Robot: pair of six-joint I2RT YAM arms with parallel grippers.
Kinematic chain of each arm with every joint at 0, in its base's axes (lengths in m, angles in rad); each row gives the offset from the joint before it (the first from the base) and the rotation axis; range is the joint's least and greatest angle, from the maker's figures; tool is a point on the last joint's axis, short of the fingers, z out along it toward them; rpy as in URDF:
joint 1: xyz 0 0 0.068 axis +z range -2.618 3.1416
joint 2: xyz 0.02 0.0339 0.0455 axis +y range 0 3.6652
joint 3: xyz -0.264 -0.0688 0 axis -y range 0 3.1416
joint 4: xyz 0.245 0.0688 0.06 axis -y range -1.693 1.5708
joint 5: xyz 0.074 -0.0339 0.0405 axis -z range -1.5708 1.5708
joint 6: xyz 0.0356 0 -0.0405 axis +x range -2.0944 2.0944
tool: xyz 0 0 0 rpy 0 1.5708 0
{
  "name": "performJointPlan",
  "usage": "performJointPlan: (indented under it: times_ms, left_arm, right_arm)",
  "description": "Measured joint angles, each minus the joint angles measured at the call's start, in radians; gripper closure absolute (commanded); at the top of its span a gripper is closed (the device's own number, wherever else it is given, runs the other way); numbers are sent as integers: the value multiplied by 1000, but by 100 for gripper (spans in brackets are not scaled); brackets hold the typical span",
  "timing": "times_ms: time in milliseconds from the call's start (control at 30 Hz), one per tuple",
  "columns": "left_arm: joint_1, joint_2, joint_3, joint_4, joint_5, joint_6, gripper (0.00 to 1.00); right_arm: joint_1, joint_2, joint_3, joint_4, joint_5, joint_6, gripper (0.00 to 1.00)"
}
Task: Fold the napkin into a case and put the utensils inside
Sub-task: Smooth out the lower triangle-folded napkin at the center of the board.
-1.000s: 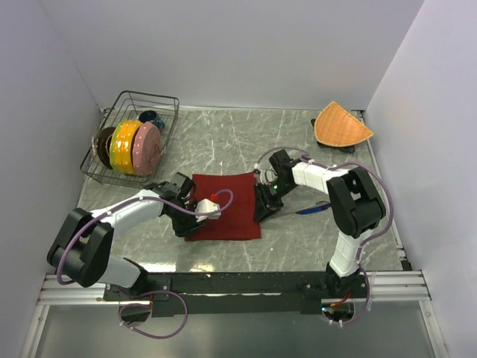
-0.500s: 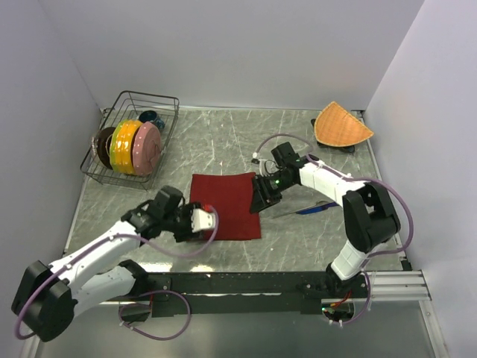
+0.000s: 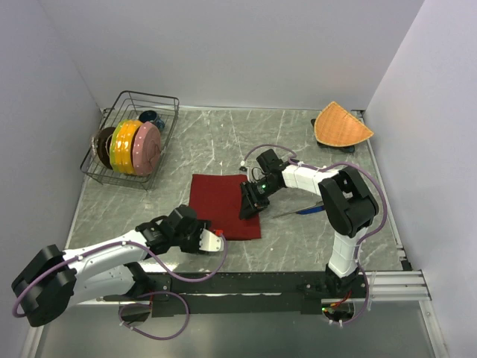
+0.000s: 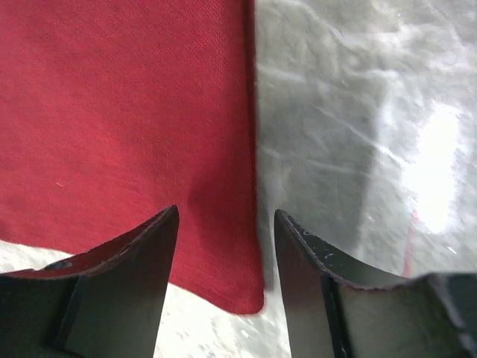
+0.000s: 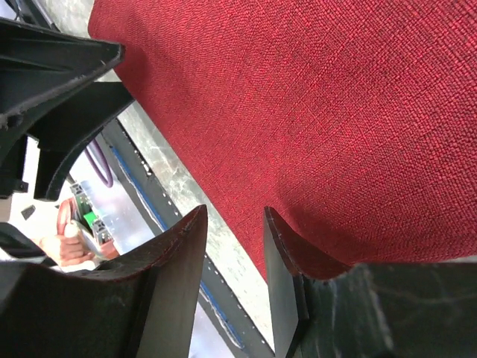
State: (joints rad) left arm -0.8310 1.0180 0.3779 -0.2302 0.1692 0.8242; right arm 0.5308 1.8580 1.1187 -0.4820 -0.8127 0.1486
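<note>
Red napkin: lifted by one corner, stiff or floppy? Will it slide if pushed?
Probably floppy: the napkin is thin woven cloth lying flat, so a lifted corner should drape. Likely light for its size. Pushed, it may bunch rather than slide on the table.

Napkin (image 3: 222, 203) lies flat mid-tabletop (image 3: 223, 142). Left end effector (image 3: 216, 240) is down at the napkin's near edge, toward the left. Right end effector (image 3: 247, 207) is over its right edge. Utensils (image 3: 305, 210) lie on the tabletop just right of the napkin. Far left there's a wire rack (image 3: 168, 119) with plates (image 3: 138, 145) standing in it. In the far right corner, well apart, is a woven mat (image 3: 341, 125).
</note>
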Motion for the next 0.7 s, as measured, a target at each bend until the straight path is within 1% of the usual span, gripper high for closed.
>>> performJointPlan:
  times_ms: [100, 200, 233, 300, 333, 400, 433, 533, 700]
  left_arm:
    - [-14, 32, -1, 48, -20, 3, 47]
    - [-24, 56, -2, 80, -36, 10, 60]
    - [-28, 66, -2, 87, -39, 13, 69]
    - [-32, 80, -2, 93, -43, 19, 77]
    - [-33, 85, -2, 93, -44, 21, 85]
    - [-33, 86, -1, 84, -42, 17, 93]
    - [-33, 86, 2, 72, -39, 18, 99]
    - [-32, 86, 30, 22, -28, 5, 99]
    - [-10, 99, 135, -100, 38, -26, 99]
  right_arm:
    - [2, 10, 3, 3, 0, 0, 57]
    - [2, 26, 8, 8, 0, 0, 58]
    - [2, 32, 8, 8, 0, -1, 58]
    - [2, 45, 8, 8, 3, -5, 58]
    - [2, 52, 8, 7, 6, -10, 59]
    - [2, 63, 8, 3, 11, -18, 59]
    - [2, 64, 8, -1, 13, -22, 59]
    - [2, 64, 8, -4, 16, -36, 59]
    - [2, 64, 8, -13, 22, -57, 59]
